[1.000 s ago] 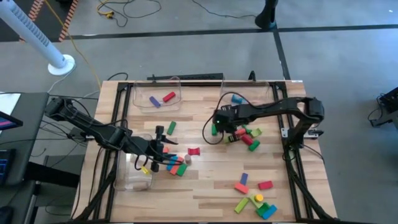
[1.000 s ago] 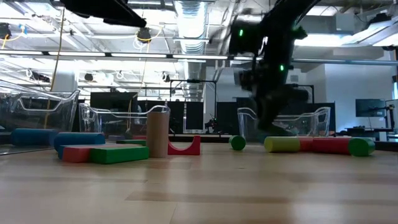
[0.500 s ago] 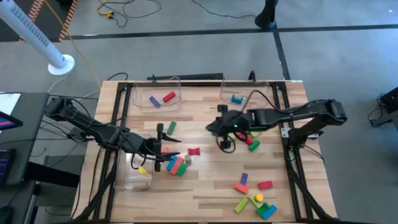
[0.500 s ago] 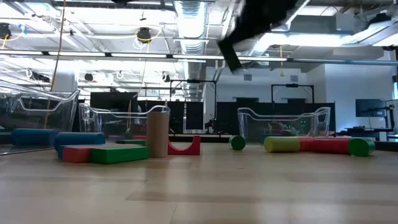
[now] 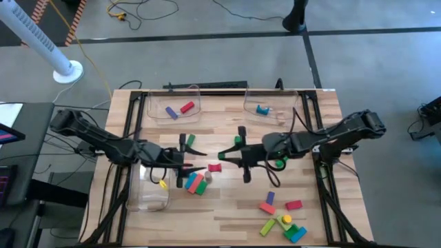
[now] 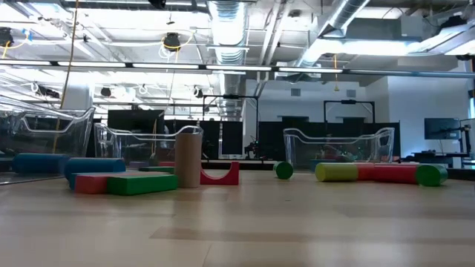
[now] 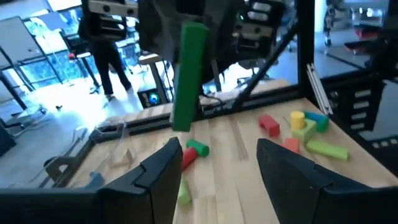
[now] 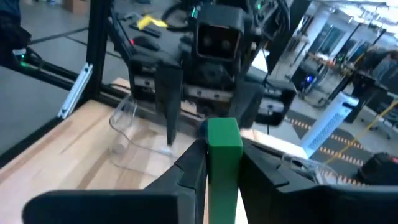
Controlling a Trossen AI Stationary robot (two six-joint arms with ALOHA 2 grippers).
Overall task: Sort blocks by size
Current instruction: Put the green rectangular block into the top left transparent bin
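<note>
My right gripper [image 5: 224, 156] is over the table's middle, level and pointing at the table's left, shut on a green bar [image 8: 224, 163]. The bar also shows upright in the left wrist view [image 7: 189, 74]. My left gripper [image 5: 195, 162] faces it from the left, open and empty, a short way off. Its fingers [image 7: 158, 180] stand wide apart. Loose blocks lie on the table: a red, green and blue heap [image 5: 196, 182], a red arch [image 5: 215, 167], a green block [image 5: 191, 140] and a group near the front right [image 5: 282, 220]. My right gripper pinches the green bar's two opposite long sides [image 8: 219, 177] between its two fingers [image 8: 193, 171]. The fingers come level from the table's right and lie across the bar. The bar stands nearly upright, its top end [image 8: 224, 134] above the fingers, clear of the table.
Two clear bins stand at the far edge: one [image 5: 172, 103] holds a purple and a red block, the other [image 5: 272, 103] a blue one. A third bin [image 5: 148, 194] stands at the near left. Black frame rails run along both sides [image 5: 329, 200].
My right gripper has risen out of the low view. It has gone from the blocks right of centre toward the table's left and a little nearer, and now points at my left gripper. My left gripper has shifted slightly toward the table's right.
</note>
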